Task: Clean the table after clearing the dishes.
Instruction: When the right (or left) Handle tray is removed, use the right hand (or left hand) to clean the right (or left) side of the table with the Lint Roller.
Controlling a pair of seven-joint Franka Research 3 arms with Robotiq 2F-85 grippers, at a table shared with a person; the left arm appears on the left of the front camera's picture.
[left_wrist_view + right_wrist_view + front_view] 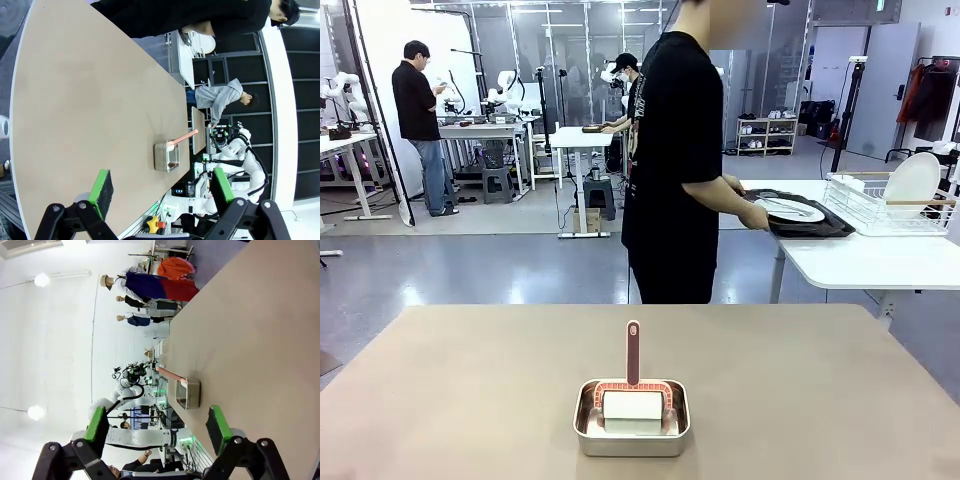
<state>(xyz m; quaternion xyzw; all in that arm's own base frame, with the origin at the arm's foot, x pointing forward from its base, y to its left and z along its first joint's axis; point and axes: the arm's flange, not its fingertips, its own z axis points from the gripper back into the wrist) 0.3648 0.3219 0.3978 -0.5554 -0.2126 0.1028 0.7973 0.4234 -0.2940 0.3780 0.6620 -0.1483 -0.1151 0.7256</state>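
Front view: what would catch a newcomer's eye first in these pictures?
A shiny steel pan sits on the tan table, near its close edge, with a pink-handled brush in it. Beyond, a person in black stands at a white side table, hands on a dark tray bearing a white plate.

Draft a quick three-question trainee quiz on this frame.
1. True or false: the steel pan sits on the tan table.
2. The person's hands are at: A) a dark tray with a plate; B) a cup; C) a bottle.
3. Fill in: the left pincer and the right pincer both stand ____.
Key: 1 true; 2 A; 3 open.
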